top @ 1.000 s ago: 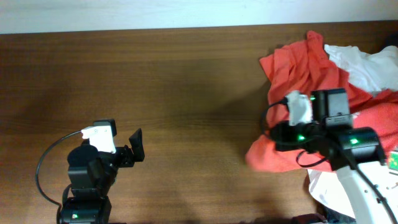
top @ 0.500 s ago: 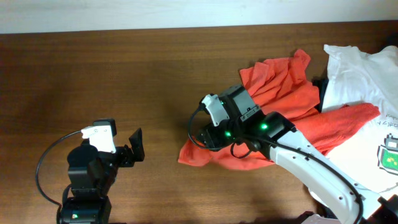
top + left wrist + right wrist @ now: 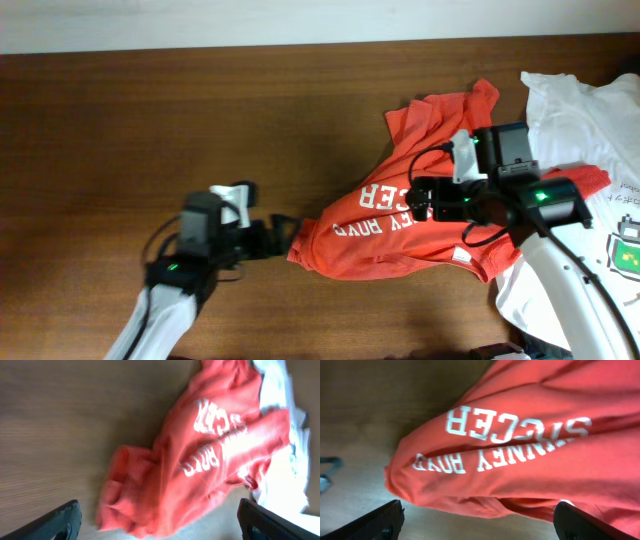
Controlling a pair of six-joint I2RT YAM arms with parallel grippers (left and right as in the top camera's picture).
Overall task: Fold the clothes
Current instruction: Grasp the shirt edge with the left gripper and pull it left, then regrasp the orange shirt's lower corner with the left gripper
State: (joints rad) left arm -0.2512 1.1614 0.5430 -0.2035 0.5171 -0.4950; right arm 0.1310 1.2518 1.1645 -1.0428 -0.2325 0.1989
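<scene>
Both grippers had their jaws spread wide and empty, the left gripper [image 3: 280, 238] just beside the left edge of the crumpled orange-red T-shirt [image 3: 352, 250], the right gripper [image 3: 420, 197] over its white lettering [image 3: 375, 216], and the shirt lay right of centre on the wooden table [image 3: 150, 120], touching a white garment [image 3: 570, 108].

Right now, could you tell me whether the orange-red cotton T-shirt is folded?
Unfolded: the orange-red T-shirt lies rumpled, loosely spread, white lettering showing.
</scene>
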